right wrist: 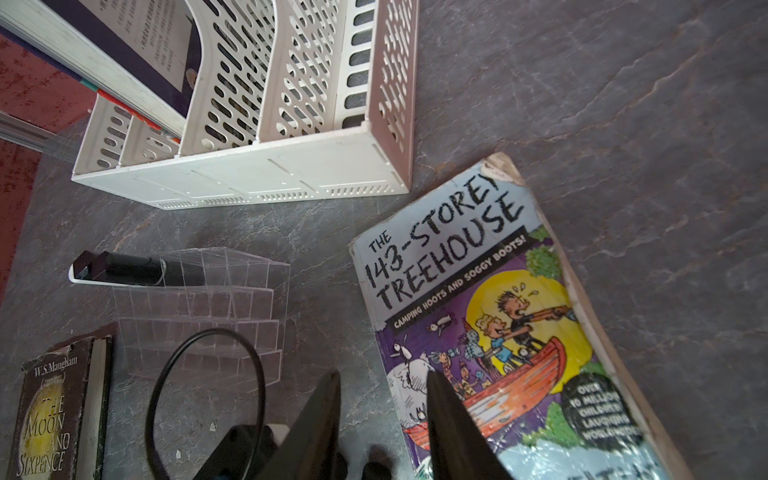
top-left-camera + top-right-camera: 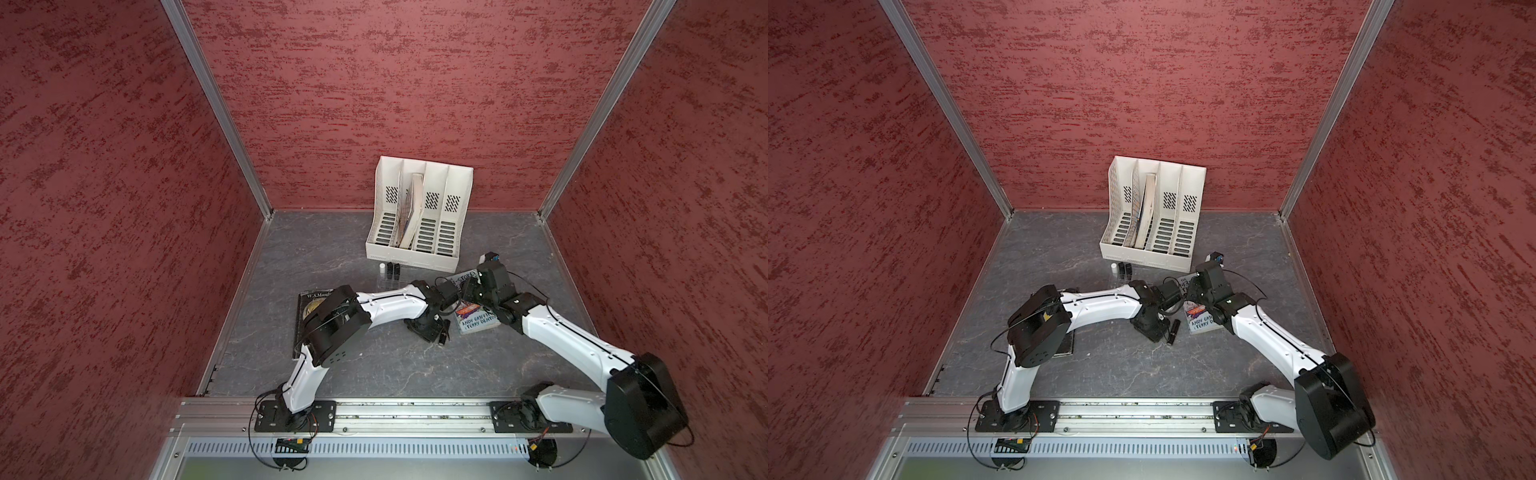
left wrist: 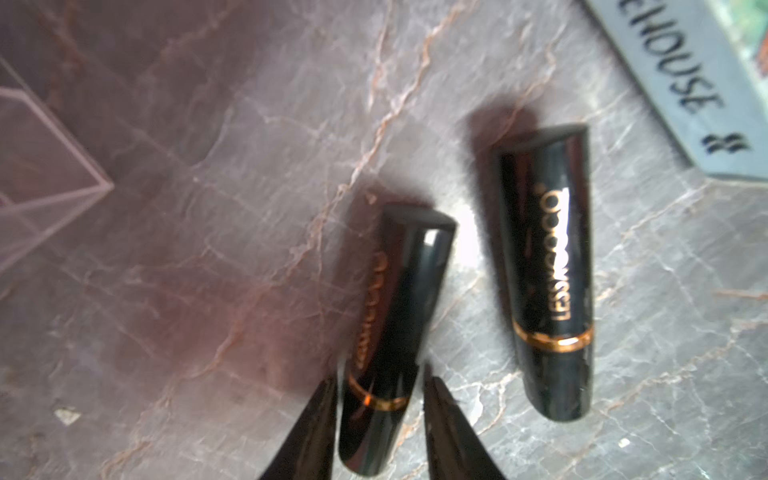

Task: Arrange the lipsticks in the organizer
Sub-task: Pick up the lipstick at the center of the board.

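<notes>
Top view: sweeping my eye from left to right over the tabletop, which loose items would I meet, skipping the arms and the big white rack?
dark Maugham book → white lipstick → standing black lipstick → second standing black lipstick → black lipstick lying flat → Treehouse book

White lipstick (image 2: 381, 268) and black lipsticks (image 2: 394, 269) upright, just before the white file rack (image 2: 411, 257)

Your left gripper (image 3: 380, 372) points down near the tabletop, fingers close together, grip unclear; your right gripper (image 1: 383, 372) hangs higher, fingers parted.
</notes>
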